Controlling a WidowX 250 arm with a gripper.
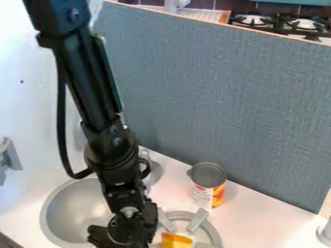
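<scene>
The black gripper (127, 230) hangs at the bottom of the view, left of centre, over the right side of a round grey sink basin (71, 209). Just to its right lies a grey ring with raised spokes (210, 230). An orange and white object (176, 240) sits at the ring's lower part, close beside the gripper. Behind the ring, a can (208, 184) stands upright with a grey top and a white, orange and red label. Whether the gripper holds anything cannot be told.
A tall grey-blue panel (219, 97) rises along the back of the white counter (265, 218). Behind its top edge is a black stove grate (259, 20). A faucet (154, 167) stands partly behind the arm. A grey fixture (7, 156) is on the left wall.
</scene>
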